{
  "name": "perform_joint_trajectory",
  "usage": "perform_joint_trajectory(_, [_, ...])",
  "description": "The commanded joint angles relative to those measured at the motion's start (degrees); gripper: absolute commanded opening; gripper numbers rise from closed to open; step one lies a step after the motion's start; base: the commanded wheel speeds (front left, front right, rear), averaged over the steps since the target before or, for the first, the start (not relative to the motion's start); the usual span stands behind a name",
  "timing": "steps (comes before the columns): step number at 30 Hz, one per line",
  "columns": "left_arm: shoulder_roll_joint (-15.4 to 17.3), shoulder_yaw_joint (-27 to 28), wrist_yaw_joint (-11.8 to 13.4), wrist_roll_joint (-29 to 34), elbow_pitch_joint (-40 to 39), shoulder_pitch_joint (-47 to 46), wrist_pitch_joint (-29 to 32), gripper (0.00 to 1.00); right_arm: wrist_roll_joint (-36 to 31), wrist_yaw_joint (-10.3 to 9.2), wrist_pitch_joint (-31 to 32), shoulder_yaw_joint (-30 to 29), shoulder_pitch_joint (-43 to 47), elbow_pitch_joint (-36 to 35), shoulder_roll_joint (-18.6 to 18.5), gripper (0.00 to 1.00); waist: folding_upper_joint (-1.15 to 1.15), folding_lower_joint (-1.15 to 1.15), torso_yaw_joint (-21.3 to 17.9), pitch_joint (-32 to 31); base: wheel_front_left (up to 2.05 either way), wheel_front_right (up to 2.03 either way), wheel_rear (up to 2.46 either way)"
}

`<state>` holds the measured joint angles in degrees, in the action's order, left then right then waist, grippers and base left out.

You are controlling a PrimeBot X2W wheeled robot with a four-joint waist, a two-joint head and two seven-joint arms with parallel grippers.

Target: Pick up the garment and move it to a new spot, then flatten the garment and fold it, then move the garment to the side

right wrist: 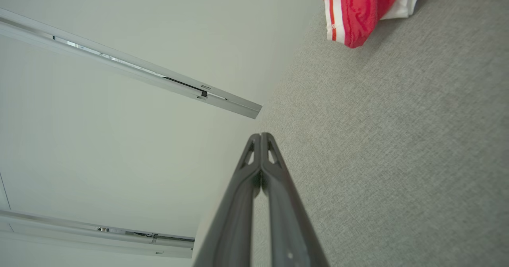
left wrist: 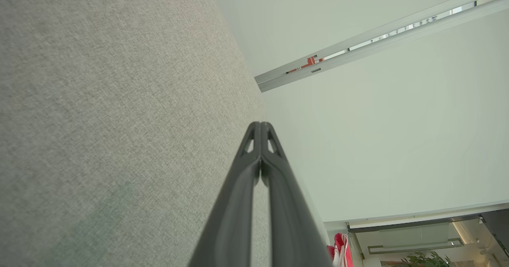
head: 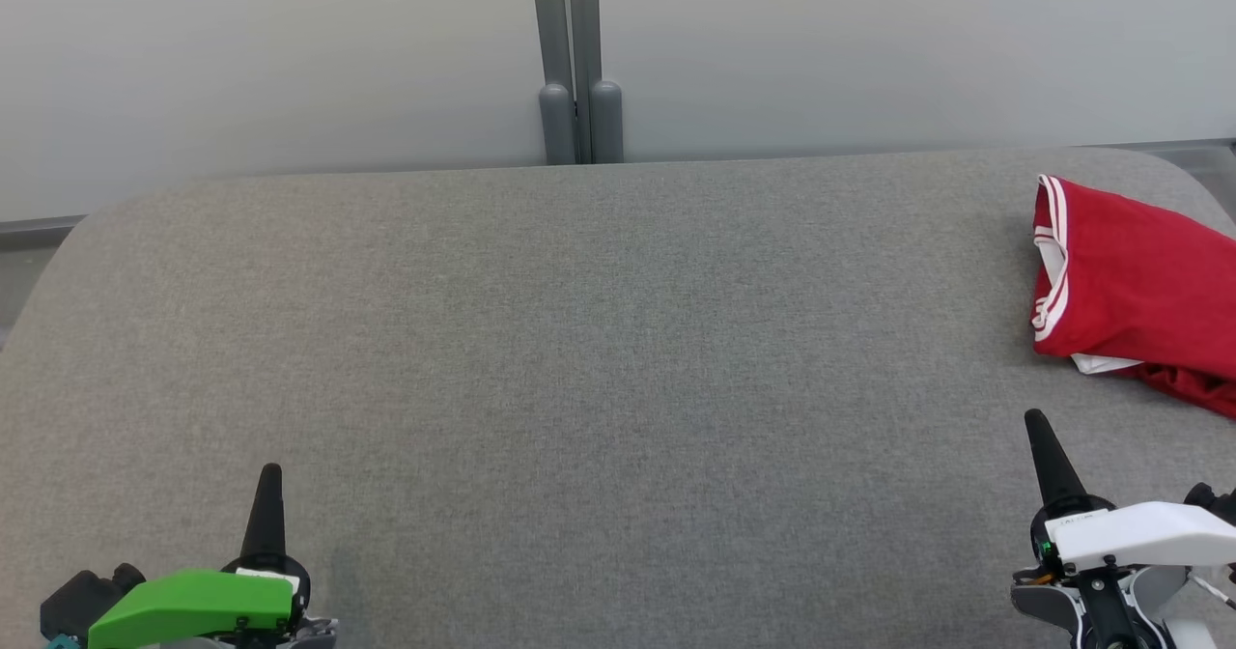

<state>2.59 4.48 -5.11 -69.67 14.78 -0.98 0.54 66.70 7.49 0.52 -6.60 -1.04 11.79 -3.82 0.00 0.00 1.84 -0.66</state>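
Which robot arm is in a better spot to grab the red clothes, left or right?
Probably the right. The red garment lies at the table's right end, just ahead of the right gripper; the left gripper sits far across. Both are shut.

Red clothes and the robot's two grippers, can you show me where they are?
Red clothes (head: 1139, 277): head view, middle of the red cloth.
Left gripper (head: 269, 480): head view, tip of its shut fingers.
Right gripper (head: 1041, 432): head view, tip of its shut fingers.
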Motion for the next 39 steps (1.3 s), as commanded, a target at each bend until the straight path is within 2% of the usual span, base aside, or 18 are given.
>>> perform_joint_trajectory(1, [0.3,0.3,-0.6,-1.6,-0.6,-1.6,0.4,0.0,1.7,0.03,0.4,0.0,-1.3,-0.1,0.0,0.0,0.0,0.0,-0.1,0.0,0.0,0.0,0.0])
perform_joint_trajectory(39, [0.4,1.8,-2.1,-18.6,-0.8,-5.0,5.0,0.0,21.0,0.01,5.1,0.1,-4.7,1.9,0.7,0.0,0.0,0.0,-1.4,0.6,0.0,0.0,0.0])
